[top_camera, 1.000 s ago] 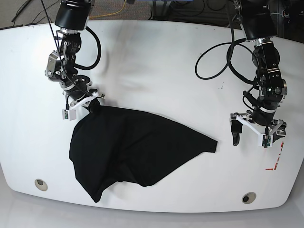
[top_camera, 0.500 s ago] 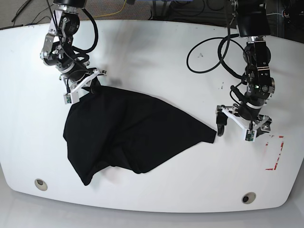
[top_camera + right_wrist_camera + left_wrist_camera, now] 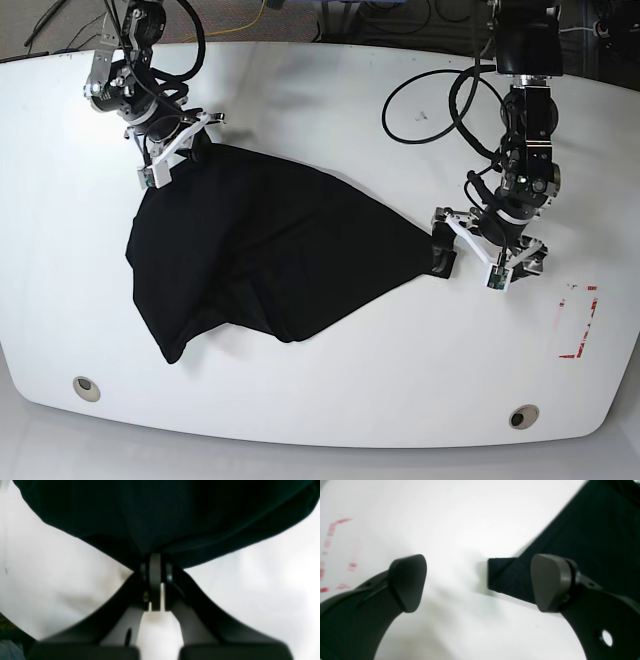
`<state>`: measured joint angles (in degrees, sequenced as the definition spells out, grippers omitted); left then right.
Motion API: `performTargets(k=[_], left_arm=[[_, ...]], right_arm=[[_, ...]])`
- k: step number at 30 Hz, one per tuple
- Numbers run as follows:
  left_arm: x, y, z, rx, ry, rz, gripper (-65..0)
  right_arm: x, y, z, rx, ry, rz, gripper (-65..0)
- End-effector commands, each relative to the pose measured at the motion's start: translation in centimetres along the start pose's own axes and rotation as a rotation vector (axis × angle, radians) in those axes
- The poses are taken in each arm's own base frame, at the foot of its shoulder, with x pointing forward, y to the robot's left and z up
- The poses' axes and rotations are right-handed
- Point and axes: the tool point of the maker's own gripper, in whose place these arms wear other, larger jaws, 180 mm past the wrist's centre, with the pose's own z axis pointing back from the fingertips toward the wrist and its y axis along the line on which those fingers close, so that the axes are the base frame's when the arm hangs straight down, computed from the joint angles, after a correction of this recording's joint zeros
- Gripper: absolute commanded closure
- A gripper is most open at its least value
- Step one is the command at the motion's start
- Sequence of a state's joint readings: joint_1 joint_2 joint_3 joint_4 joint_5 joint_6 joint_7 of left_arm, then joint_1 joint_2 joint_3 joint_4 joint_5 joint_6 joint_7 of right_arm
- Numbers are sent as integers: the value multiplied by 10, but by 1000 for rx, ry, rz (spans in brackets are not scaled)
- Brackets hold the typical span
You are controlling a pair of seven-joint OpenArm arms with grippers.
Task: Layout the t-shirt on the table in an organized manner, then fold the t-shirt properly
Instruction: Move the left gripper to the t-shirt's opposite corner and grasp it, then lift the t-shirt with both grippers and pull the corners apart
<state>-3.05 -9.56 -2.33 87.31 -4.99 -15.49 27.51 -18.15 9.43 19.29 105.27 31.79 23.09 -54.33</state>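
Observation:
The black t-shirt lies crumpled in a rough triangle on the white table. At the far left my right gripper is shut on the t-shirt's upper corner. The right wrist view shows its jaws pinched together on a bunch of t-shirt fabric. My left gripper stands open at the t-shirt's right tip. In the left wrist view the gripper has its jaws wide apart well above the table, and the squared tip of the t-shirt lies between them, close to the right finger.
A red rectangular outline marks the table near its right edge, also seen as a red mark in the left wrist view. Two round holes sit near the front edge. Black cables loop over the table behind the left arm.
My right gripper has dragged the t-shirt's corner back and up, stretching the cloth. My open left gripper has moved left from beside the red mark to the t-shirt's right tip.

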Motion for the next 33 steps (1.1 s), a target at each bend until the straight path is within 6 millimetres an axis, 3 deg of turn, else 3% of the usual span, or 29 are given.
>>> performTargets(k=[1,12,24,33], left_arm=[[16,6,-6,8,-38,3,-636],[-8,-15,-32,-58,40,-14,-636],[-18,-34,-38,-106,39,-31,-628],[-48,-41,-44,-125,118,-28,-371]], right_arm=[[16,-2,5,1,-46,28,0],[21,-9,8,-13,-47,53,0],[22,-9,8,-13,-48,53,0],[22,-9,8,-14,-49,53,0]])
